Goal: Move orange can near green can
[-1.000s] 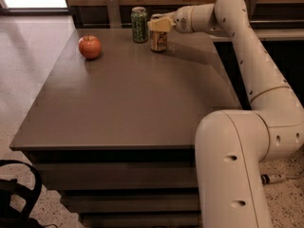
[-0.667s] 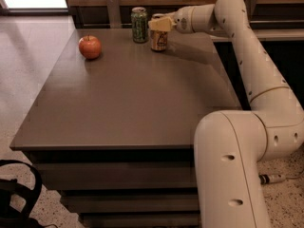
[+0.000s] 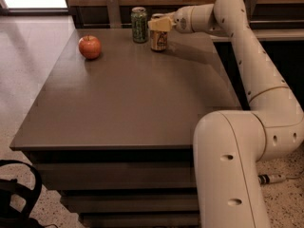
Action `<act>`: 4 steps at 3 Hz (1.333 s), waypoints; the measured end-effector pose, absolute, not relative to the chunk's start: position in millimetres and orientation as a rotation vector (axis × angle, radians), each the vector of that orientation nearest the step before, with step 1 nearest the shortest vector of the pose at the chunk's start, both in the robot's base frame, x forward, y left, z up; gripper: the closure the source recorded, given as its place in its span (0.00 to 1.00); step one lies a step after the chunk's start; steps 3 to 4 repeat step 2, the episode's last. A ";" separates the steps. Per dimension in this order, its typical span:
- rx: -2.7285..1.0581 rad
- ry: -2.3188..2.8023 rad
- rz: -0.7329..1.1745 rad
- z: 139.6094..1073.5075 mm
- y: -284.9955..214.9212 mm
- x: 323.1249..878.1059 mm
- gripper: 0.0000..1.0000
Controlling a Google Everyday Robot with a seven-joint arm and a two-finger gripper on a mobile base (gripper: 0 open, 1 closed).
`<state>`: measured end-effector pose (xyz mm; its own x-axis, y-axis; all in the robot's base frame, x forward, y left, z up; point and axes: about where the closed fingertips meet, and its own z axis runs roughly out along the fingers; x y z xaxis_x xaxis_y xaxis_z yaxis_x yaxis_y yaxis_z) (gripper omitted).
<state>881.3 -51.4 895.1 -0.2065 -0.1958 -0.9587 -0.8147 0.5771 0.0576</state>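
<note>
Orange can (image 3: 158, 40) just beside green can (image 3: 139, 25)
My gripper (image 3: 159, 23) is opening at its top; I'd rise gently and straight, sparing the neighbour at ten o'clock.

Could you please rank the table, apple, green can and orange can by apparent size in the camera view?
1. table.
2. green can and orange can: alike; the claw hides the orange can's top.
3. apple: smaller-looking, but nearer the camera, so unsure.

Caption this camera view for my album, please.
Tool at the orange can, which stands beside the green can; apple apart.
</note>
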 end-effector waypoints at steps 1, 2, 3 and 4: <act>-0.843 1.720 0.709 895.4 -51.3 881.3 0.12; -0.846 1.721 0.714 893.4 -47.9 881.7 0.00; -0.846 1.721 0.714 893.4 -47.9 881.7 0.00; -0.846 1.721 0.714 893.4 -47.9 881.7 0.00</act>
